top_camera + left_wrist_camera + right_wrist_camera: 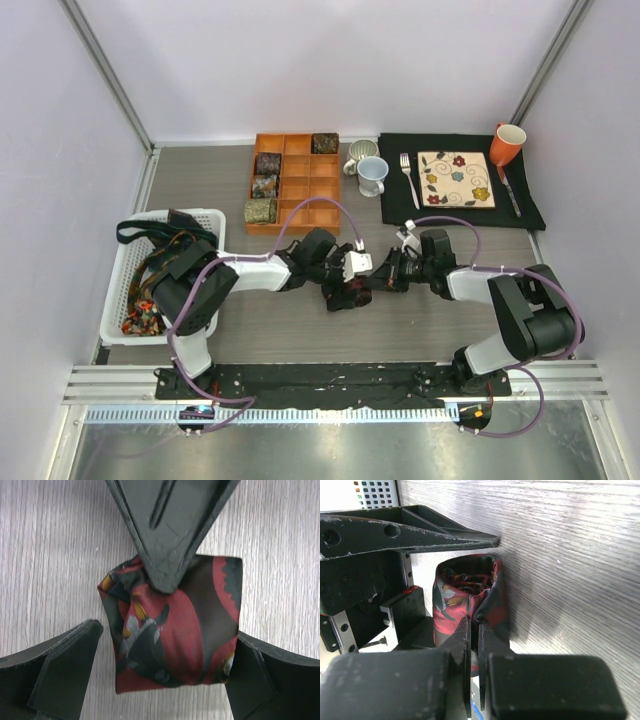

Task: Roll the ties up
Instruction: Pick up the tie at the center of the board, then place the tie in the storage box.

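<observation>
A maroon tie (172,625) with dark and grey prints sits as a compact roll on the wooden table. My left gripper (165,677) is open, with one finger on each side of the roll. One finger just touches the roll's right side and the other stands apart from it. My right gripper (475,627) reaches in from the far side and is shut on the outer fold of the same tie (455,600). From above, the left gripper (345,292) and right gripper (385,272) meet at mid-table, and the roll between them is mostly hidden.
An orange compartment tray (300,185) behind the arms holds several rolled ties (264,186). A white basket (118,270) at the left holds loose ties. At the back right lies a black placemat (395,195) with a plate, fork, knife and orange mug (507,143). Two pale mugs (371,174) stand beside it.
</observation>
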Controlling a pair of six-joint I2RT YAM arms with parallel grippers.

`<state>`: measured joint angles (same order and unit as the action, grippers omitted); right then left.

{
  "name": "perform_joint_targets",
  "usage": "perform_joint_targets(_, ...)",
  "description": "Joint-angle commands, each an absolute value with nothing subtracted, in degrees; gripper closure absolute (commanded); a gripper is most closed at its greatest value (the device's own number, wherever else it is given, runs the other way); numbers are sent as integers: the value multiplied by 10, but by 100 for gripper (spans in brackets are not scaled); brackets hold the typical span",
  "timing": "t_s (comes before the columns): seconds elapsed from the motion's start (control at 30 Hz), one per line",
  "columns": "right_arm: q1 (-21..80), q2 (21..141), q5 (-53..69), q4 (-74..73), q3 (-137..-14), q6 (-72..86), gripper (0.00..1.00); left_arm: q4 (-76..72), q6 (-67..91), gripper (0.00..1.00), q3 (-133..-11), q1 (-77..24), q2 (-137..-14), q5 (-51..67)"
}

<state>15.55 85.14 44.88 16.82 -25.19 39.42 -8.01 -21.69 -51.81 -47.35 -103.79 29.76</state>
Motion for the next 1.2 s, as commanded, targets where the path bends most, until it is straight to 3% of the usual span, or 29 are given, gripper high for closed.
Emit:
perform_joint_targets(0.0,161,831,432,155,-250,372,99,-76,-203,0,-533,-475,-1064,323)
perform_joint_targets(0.1,162,825,433,152,-255,374,99,-64,-203,1,-537,-475,-1075,331)
perform_joint_targets(0.2,163,818,432,142,-263,370,99,-55,-205,17,-537,-475,-1075,339)
perform_joint_targets(0.3,163,811,427,125,-270,366,99,-48,-206,41,-536,-475,-1066,350)
perform_joint_targets(0.33,163,809,426,120,-275,364,99,-47,-207,56,-535,-475,-1064,349)
perform_joint_targets(0.4,163,805,418,104,-281,359,99,-44,-207,64,-532,-475,-1053,352)
perform_joint_targets(0.5,163,797,407,69,-302,346,99,-27,-207,46,-532,-475,-1041,346)
perform_joint_targets(0.53,163,795,402,56,-316,343,99,-26,-204,30,-531,-474,-1029,340)
perform_joint_targets(0.6,163,788,396,20,-334,329,99,-20,-201,13,-523,-469,-1013,331)
perform_joint_targets(0.63,163,786,383,5,-355,324,99,-14,-196,1,-520,-468,-996,325)
perform_joint_targets(0.97,165,768,299,-154,-518,245,99,93,-167,0,-501,-386,-847,355)
perform_joint_targets(1.17,209,830,194,-228,-696,138,99,140,-106,0,-499,-301,-745,365)
